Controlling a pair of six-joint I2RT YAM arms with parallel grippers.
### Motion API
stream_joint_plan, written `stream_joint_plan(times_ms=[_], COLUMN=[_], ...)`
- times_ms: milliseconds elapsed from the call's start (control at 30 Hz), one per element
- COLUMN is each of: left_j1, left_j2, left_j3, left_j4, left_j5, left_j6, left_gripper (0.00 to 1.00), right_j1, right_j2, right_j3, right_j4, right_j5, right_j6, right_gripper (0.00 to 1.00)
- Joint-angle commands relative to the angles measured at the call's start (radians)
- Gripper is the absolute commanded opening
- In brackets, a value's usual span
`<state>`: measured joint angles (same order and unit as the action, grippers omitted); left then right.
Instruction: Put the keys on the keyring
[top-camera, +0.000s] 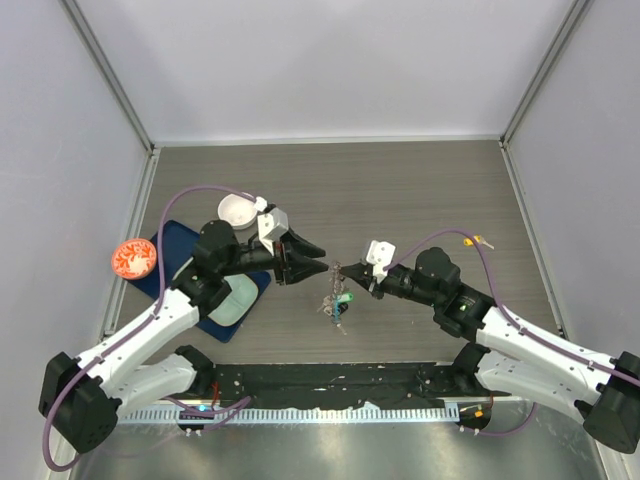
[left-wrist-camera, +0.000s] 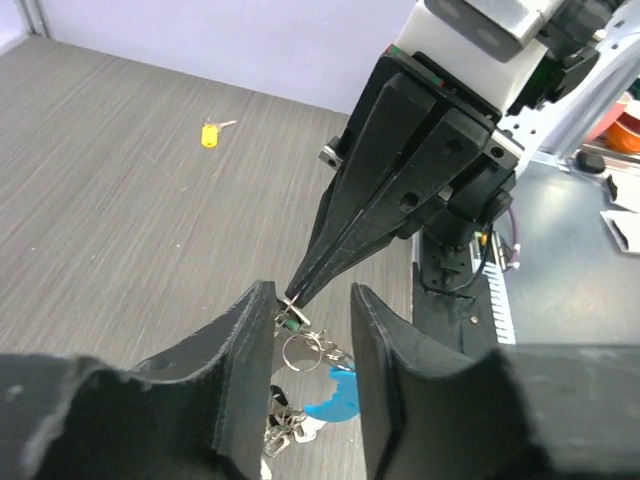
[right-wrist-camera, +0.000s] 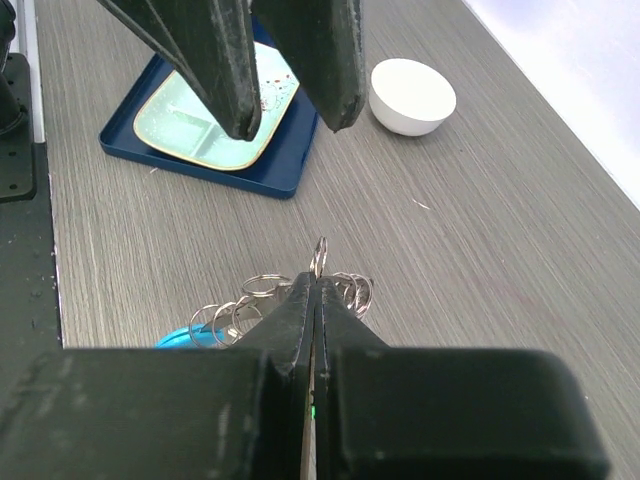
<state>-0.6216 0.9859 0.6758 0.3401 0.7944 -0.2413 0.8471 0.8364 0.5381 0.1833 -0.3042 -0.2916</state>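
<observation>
Right gripper (right-wrist-camera: 316, 285) is pressed shut on a small ring of the keyring (top-camera: 338, 300), which is hung just above the bench (top-camera: 420, 190). Left gripper (left-wrist-camera: 312, 330) is spread, facing that pinched tip. White bowl (right-wrist-camera: 412, 96) and blue tray (right-wrist-camera: 205, 160) are seen behind.

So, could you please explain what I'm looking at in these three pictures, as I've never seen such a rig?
Two robot arms are bolted at a table's near edge. One picture looks down from above; the other two come from a camera on each wrist. The right gripper has its jaws shut on the keyring, which hangs clear of the table. The left gripper faces it with jaws open, holding nothing. Also on the table: a white bowl, a blue tray, and a yellow-tagged key off by itself.
</observation>
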Motion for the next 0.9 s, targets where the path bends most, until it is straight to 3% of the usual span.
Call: stream_joint_plan(times_ms=[0, 300, 433, 533, 667, 867], left_j1=[-0.001, 0.002, 0.005, 0.005, 0.005, -0.006], left_j2=[-0.010, 0.108, 0.198, 0.246, 0.319, 0.344], left_j3=[0.040, 0.212, 0.304, 0.350, 0.416, 0.418], left_j4=[-0.127, -0.450, -0.575, -0.693, -0.832, -0.839], left_j5=[-0.038, 0.014, 0.112, 0.146, 0.164, 0.190], left_j6=[0.124, 0.378, 0.515, 0.580, 0.678, 0.680], left_gripper=[0.43, 0.54, 0.56, 0.54, 0.43, 0.39], right_j1=[0.001, 0.001, 0.001, 0.001, 0.001, 0.003], right_j2=[-0.002, 0.000, 0.001, 0.000, -0.003, 0.001], right_j3=[0.052, 0.076, 0.077, 0.080, 0.080, 0.082], right_j4=[0.024, -0.024, -0.028, -0.036, -0.039, -0.039], right_j5=[-0.009, -0.042, -0.056, -0.065, -0.069, -0.073], right_j6=[-0.034, -0.055, -0.058, -0.060, -0.061, -0.061], right_gripper=[0.01, 0.01, 0.01, 0.01, 0.01, 0.01])
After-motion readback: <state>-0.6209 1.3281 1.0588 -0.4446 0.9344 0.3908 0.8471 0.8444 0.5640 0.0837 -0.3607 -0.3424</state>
